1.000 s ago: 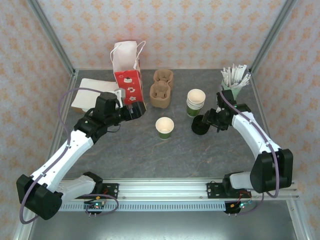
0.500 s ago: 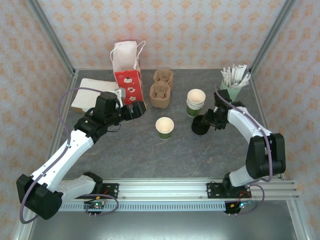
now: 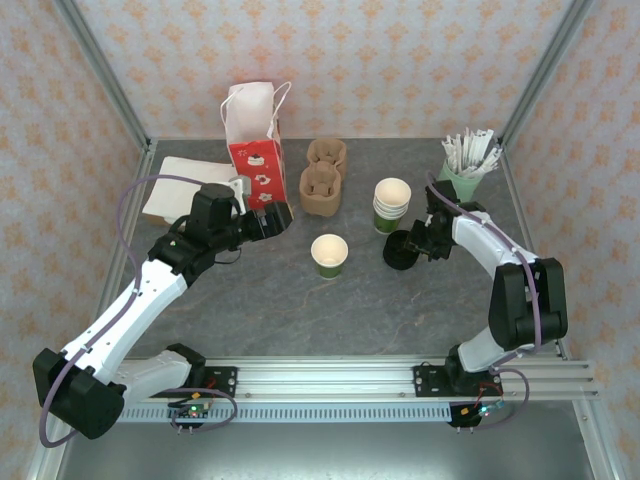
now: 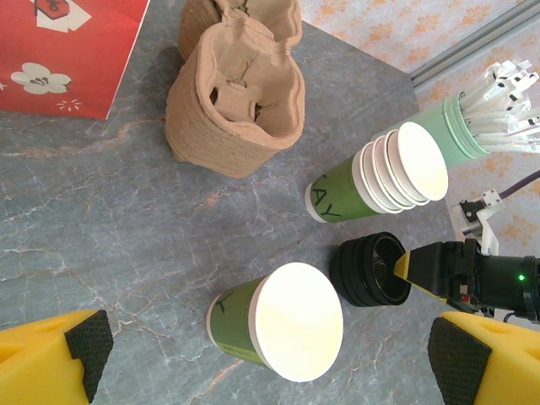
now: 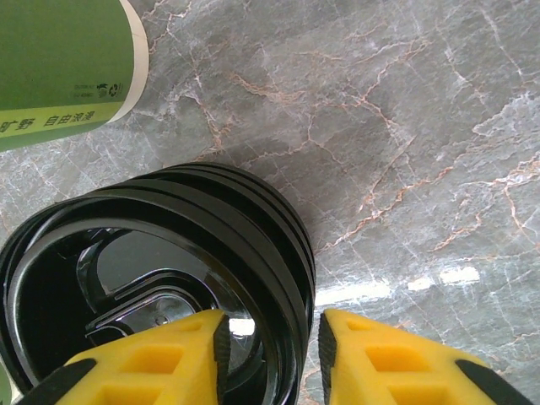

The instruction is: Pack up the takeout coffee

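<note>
**Thin paper, thin plastic: light grip wanted**

Far left: left fingers (image 4: 59, 354), spread to full width, empty, hanging over the table (image 3: 300, 310) just in front of the red paper bag (image 3: 255, 150). Bag of glossy card, upright, mouth open, with string handles. Next along, pulp cup carriers (image 3: 322, 190): brown moulded fibre, rough, joined in one two-cup block.

Middle: lone green cup (image 3: 329, 255), upright, lidless, cream inside, apparently empty. Likely featherweight and thin-walled, easily dented by a squeeze across the mouth. Best taken low on the wall, or gently at the rolled rim, the stiffest part. Behind it and to the right: stack of green cups (image 3: 391, 205), nested, tapered, probably a little sticky to separate.

Right of the lone cup: stack of black lids (image 3: 402, 250), on the table, just in front of the cup stack, hollow showing from above. Thin glossy plastic, springy, slippery, prone to lift several at once. Right fingers (image 5: 152, 363) astride the stack's rim, one inside and one outside, narrowed to a slim gap. Firm clamp or mere nearness: impossible to tell.

Far right: mint cup of white sticks (image 3: 466, 165), untouched.
</note>
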You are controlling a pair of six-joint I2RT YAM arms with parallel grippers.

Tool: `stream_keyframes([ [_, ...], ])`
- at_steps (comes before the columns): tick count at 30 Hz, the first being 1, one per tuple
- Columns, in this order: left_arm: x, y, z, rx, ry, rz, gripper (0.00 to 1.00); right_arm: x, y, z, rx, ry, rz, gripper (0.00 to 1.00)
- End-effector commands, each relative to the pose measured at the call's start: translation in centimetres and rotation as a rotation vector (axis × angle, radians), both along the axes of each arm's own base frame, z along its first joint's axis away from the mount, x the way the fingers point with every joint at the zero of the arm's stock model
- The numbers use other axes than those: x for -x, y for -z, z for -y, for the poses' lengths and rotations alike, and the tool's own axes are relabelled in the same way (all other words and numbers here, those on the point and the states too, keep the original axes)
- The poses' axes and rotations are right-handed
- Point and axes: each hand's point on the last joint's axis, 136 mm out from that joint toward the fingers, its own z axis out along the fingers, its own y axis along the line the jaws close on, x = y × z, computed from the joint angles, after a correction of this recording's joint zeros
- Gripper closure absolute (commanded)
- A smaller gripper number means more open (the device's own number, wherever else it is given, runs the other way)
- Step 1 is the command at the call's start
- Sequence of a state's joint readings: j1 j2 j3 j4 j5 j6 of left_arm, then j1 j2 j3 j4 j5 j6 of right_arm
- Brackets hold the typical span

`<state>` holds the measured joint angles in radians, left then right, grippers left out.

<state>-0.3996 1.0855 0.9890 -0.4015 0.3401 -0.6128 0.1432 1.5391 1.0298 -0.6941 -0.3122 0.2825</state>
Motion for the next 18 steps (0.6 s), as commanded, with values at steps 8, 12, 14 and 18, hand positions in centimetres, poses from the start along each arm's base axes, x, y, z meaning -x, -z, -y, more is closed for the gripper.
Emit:
stream_keyframes([
  [8,-0.14,-1.49,0.16,0.003,0.001,0.036,0.01,-0.63,-0.92,0.56,0.031,-0.011,0.018,0.71],
  [12,-0.1,-1.51,0.13,0.003,0.001,0.036,0.01,-0.65,-1.11,0.56,0.033,-0.015,0.017,0.74],
  [14,-0.07,-1.4,0.14,0.002,0.001,0.033,0.01,-0.58,-1.27,0.62,0.037,-0.017,0.017,0.75],
  [18,-0.07,-1.41,0.11,0.0,0.001,0.034,0.01,-0.53,-1.37,0.64,0.038,-0.02,0.02,0.78],
])
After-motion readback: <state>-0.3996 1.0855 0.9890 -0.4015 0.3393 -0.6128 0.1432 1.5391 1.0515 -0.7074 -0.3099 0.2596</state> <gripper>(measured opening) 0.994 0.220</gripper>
